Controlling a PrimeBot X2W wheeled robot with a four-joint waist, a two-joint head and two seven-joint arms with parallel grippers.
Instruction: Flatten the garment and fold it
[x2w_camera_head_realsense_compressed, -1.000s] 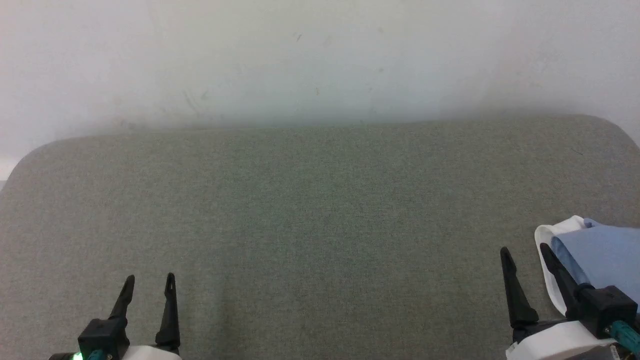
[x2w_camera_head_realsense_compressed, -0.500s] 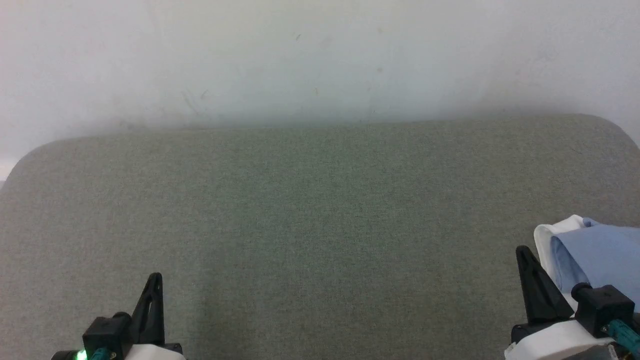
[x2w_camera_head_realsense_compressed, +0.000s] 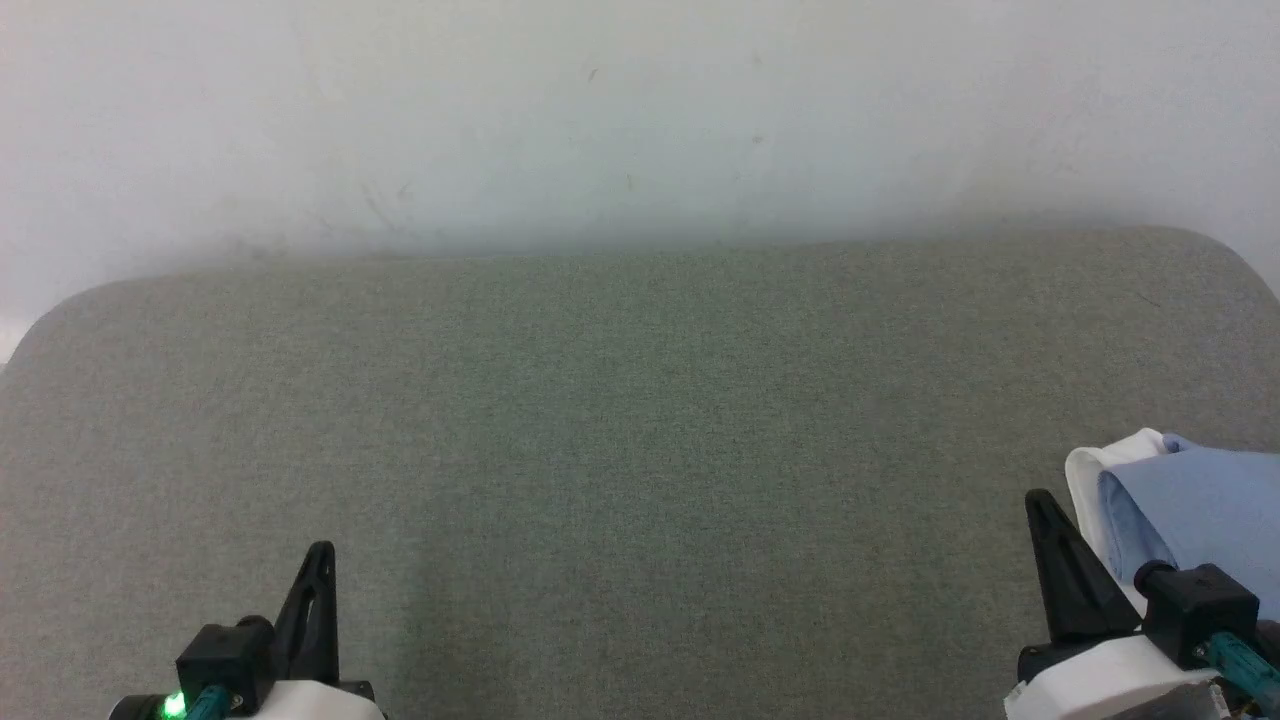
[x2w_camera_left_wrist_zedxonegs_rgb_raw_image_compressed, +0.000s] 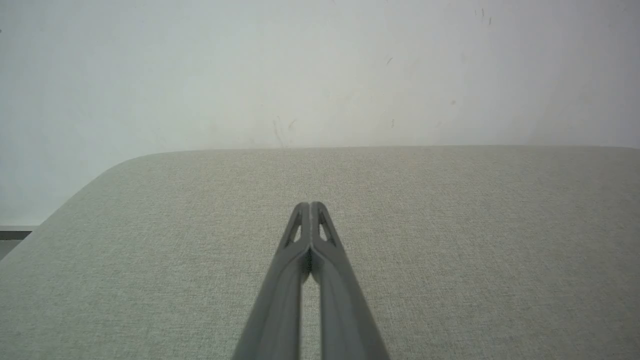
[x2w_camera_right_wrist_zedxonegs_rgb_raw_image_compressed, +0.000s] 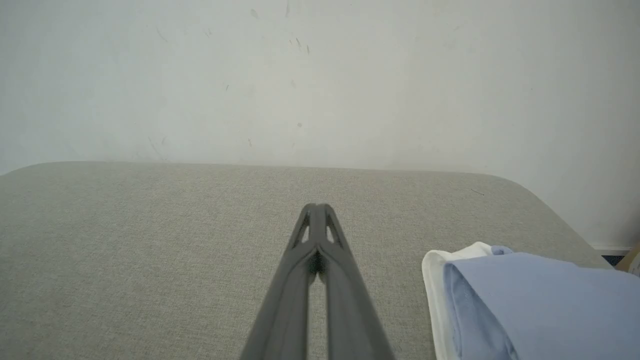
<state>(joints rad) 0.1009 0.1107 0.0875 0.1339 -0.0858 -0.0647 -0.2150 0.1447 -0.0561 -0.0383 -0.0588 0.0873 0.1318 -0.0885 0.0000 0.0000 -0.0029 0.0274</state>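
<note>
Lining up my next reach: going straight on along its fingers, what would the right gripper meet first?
Either the grey padded surface or the wall behind it; depth is unclear. The garment lies right of the right gripper, off that line.

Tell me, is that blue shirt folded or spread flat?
Folded, not spread: the blue shirt shows a rounded, doubled-over edge above its white trim.
</note>
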